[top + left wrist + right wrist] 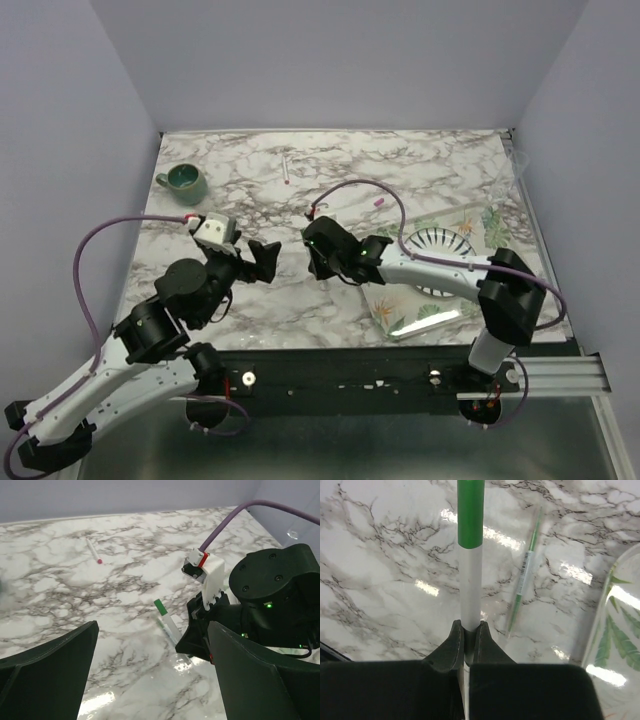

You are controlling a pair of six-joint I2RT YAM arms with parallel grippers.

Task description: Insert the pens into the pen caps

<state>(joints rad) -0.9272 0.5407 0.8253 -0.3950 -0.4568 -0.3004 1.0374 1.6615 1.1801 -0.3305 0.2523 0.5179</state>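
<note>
My right gripper [469, 630] is shut on a white pen [470, 580], whose far end is a green cap-like section [470, 515]. The left wrist view shows this pen [166, 617] sticking out of the right gripper [200, 640] just above the table. My left gripper [150, 680] stands wide open in front of it with nothing between its fingers. From above, the left gripper [262, 258] and right gripper [318, 250] face each other. A thin green-cored pen [524, 577] lies on the marble. A pink-tipped pen [287, 170] lies far back, and a small pink cap [378, 202] lies to its right.
A green mug [185, 180] stands at the back left. A glass tray with a leaf pattern [440, 300] sits at the right, under the right arm. Purple cables loop over both arms. The marble top ends at a dark rail near the arm bases.
</note>
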